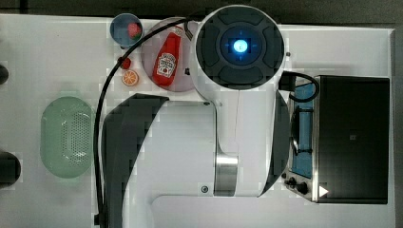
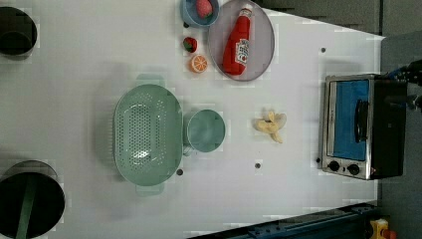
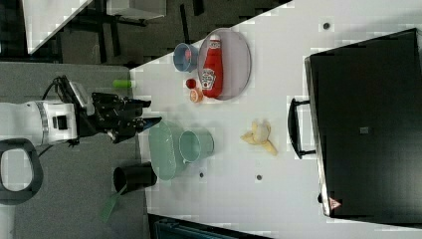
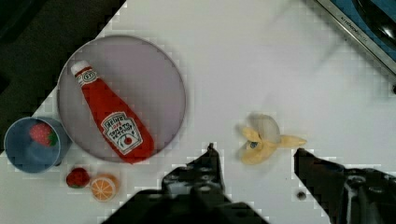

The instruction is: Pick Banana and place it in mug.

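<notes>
Banana (image 4: 264, 142) sits right below us in the wrist view, peeled and splayed on the white table (image 4: 280, 60), and we see the gripper (image 4: 254, 161) with its jaws spread wide, one dark finger on each side of the fruit but apart from it, holding nothing. In the right view we catch the gripper (image 3: 144, 119) hanging high above the table, off beyond the green basket (image 3: 164, 149).

Moving outward in the left view, the banana (image 2: 271, 126) lies alone on bare table between the mug (image 2: 205, 131) and the toaster oven (image 2: 361, 127), near the mug but not touching it. We see the mint-green mug standing upright, mouth open, pressed against the perforated basket (image 2: 147, 134) on the left view's left.

Farther out in the wrist view, we find the ketchup bottle (image 4: 112, 119) lying flat on a grey plate (image 4: 159, 74). Just beside the plate rest an orange slice (image 4: 103, 187) and a strawberry (image 4: 78, 177), with a blue bowl (image 4: 18, 154) holding another red berry close by.
</notes>
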Available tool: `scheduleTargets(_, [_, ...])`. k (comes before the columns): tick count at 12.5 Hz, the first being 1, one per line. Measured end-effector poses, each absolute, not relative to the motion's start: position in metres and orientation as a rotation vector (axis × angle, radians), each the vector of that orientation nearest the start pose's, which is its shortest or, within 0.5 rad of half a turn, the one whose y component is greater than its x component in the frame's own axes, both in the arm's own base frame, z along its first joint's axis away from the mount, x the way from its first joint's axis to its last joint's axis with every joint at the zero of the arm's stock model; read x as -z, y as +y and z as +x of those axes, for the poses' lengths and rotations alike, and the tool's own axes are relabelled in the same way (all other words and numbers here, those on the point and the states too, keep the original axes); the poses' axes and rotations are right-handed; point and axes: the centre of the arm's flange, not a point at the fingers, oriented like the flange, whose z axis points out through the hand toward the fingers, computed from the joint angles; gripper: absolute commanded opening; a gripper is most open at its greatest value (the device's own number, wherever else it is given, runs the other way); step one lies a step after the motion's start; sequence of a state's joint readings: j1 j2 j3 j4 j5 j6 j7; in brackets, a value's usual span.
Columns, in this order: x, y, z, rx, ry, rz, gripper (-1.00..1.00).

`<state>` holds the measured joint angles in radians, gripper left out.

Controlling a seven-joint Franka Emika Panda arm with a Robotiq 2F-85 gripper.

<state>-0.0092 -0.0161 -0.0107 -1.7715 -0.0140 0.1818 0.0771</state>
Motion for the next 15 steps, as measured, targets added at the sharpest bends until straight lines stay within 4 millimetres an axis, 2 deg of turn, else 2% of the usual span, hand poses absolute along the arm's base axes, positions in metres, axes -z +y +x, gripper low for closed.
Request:
scheduleTargets(1, [-0.553,-0.014,0.535,-0.168,1.366,-2.851,0.48])
scheduleTargets(2, [-0.561,-0.019,0.508,-0.264,1.386,-2.842,0.69])
scheduleTargets(3, [-0.582,-0.026,0.491,-0.224,1.402,-2.840,0.91])
scheduleTargets(4, [-0.606,-0.035,0.478,-0.131,1.415,-2.823,1.00])
scheduleTargets(6, [-0.637,-0.049,0.462,-0.003,1.440,-2.766,1.00])
scheduleTargets(7, [-0.642,-0.053,0.461,0.064,1.447,-2.761,1.00])
scheduleTargets(8, [-0.637,-0.054,0.464,0.058,1.447,-2.758,1.00])
scheduleTargets(9, [-0.625,-0.053,0.472,0.071,1.439,-2.754,1.00])
scheduleTargets(10, [-0.601,-0.050,0.483,0.087,1.428,-2.757,1.00])
scheduleTargets(11, [-0.565,-0.047,0.492,0.048,1.425,-2.767,1.00])
scheduleTargets(13, [-0.473,-0.040,0.507,-0.094,1.430,-2.798,1.00])
scheduleTargets(15, [-0.375,-0.027,0.502,-0.217,1.420,-2.839,1.00])
